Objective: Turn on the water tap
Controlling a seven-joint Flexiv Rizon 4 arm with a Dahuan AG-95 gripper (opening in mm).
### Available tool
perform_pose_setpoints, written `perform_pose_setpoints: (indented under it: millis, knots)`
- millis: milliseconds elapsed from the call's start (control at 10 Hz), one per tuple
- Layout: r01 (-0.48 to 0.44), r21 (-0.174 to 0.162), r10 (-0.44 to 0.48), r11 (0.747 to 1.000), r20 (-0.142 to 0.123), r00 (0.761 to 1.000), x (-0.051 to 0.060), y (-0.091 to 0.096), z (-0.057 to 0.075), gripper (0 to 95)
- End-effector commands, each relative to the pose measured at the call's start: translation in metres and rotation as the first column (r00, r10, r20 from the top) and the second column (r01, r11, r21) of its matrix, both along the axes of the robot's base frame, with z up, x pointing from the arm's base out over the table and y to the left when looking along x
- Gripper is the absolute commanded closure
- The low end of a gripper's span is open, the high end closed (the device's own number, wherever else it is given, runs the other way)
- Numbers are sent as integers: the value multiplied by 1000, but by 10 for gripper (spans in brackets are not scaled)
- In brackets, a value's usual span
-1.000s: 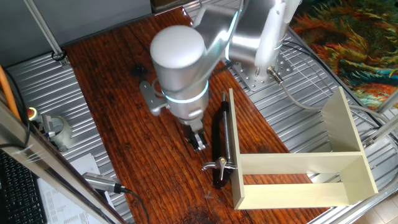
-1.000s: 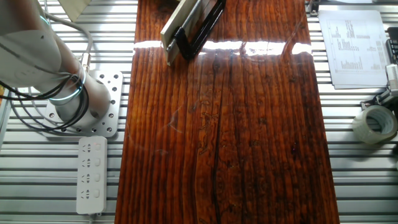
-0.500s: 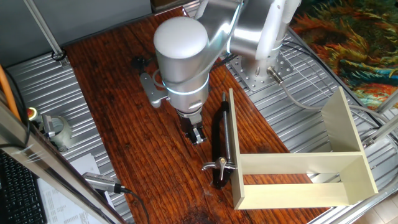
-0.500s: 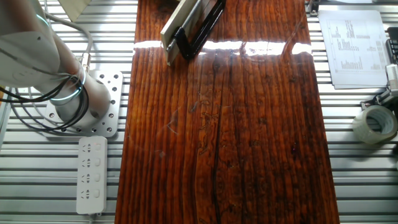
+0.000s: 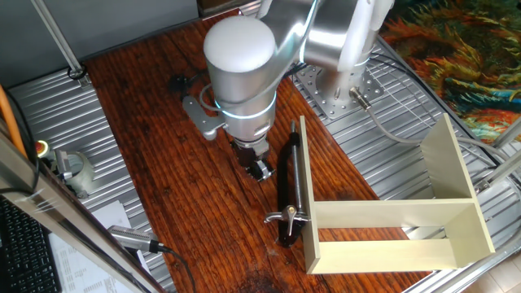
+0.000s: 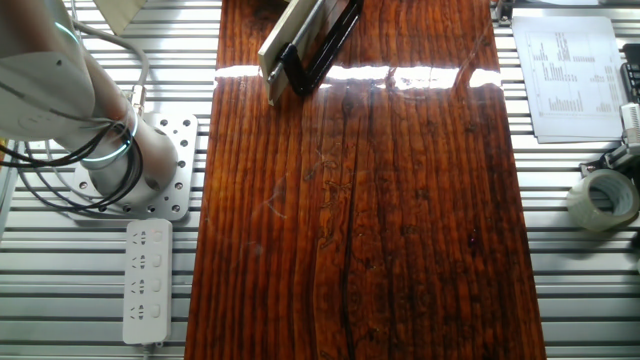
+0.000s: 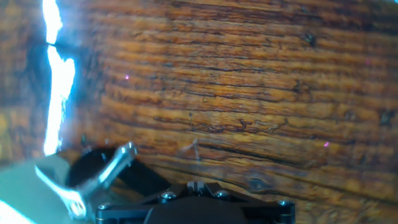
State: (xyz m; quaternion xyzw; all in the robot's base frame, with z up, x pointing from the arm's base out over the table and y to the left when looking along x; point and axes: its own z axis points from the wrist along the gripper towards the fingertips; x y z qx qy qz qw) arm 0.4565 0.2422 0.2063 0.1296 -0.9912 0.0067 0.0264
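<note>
Box [image 5: 391, 236], cream and open-sided, sits across the right edge of the counter [image 5: 163, 163]; the tap [image 5: 286, 191] lies flat along its left wall, touching it, silver lever [image 5: 286, 216] at the near end. Hand [image 5: 260, 170] hangs well above bare wood just left of the tap's middle, apart from it; its fingers look close together, but I cannot tell whether they meet. Hand view: lever [image 7: 102, 177] at lower left, blurred; farther off, bare wood.
</note>
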Motion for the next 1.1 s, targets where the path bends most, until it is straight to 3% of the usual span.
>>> perform_pose_setpoints:
  millis: [100, 200, 300, 400, 500, 700, 800, 900, 1100]
  knots:
    - [-477, -21, 477, 879, 19, 878, -16, -18, 6, 950]
    - [-590, -34, 591, 807, 37, 806, -19, -21, 5, 950]
    - [-681, -53, 683, 730, 26, 730, -18, -21, 4, 950]
    - [-741, -68, 744, 668, 13, 668, -18, -21, 3, 950]
    - [-775, -76, 778, 628, 16, 628, -18, -22, 3, 950]
    - [-818, -82, 822, 569, 11, 570, -18, -22, 3, 950]
    - [-848, -87, 852, 522, 17, 523, -17, -22, 2, 950]
    - [-863, -89, 868, 497, 27, 497, -17, -23, 2, 950]
    - [-869, -91, 874, 486, 27, 486, -17, -23, 2, 950]
